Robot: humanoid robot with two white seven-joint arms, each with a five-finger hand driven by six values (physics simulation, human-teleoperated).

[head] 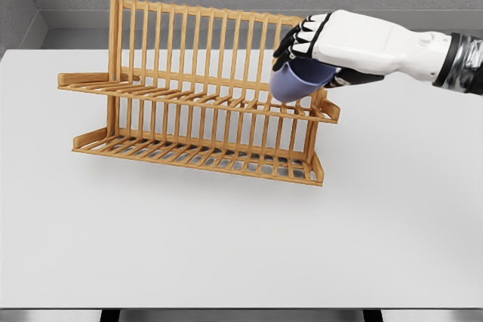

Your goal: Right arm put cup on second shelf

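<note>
A white table [226,246] is seen before a grey wall, and one wooden rack [196,103] with two slatted shelves is set on it. One cup [296,81] is counted, and one arm, entering from the right. The cup is grasped by the right hand [321,50], whose dark fingers [290,39] are curled around it. The cup is blue-violet, smooth and tilted, and is held just over the right end of the upper shelf [189,96]; contact with the slats cannot be told.
</note>
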